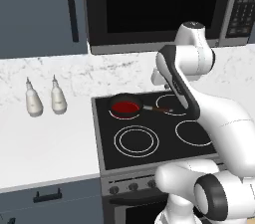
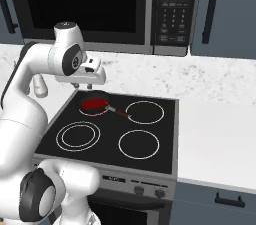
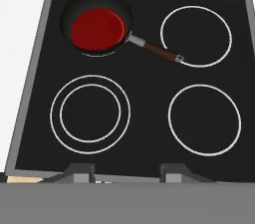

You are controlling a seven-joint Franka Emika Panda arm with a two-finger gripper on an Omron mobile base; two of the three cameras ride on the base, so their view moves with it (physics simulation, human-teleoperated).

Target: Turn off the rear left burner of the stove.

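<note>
Reference landmark: the stove, a black glass cooktop in a grey steel frame, set into a white counter. Left of the stove, two pale bottles stand upright on the counter, side by side and apart from each other. On the stove, the rear left burner lies under a small black frying pan whose inside glows red; the pan's handle points toward the rear right ring. The double-ringed zone sits at the stove's front left, a single ring at its front right. Small dark knobs line the stove's front panel. A black microwave hangs above the stove. The pincer hovers over the stove's front edge, its tips set apart, holding nothing.
</note>
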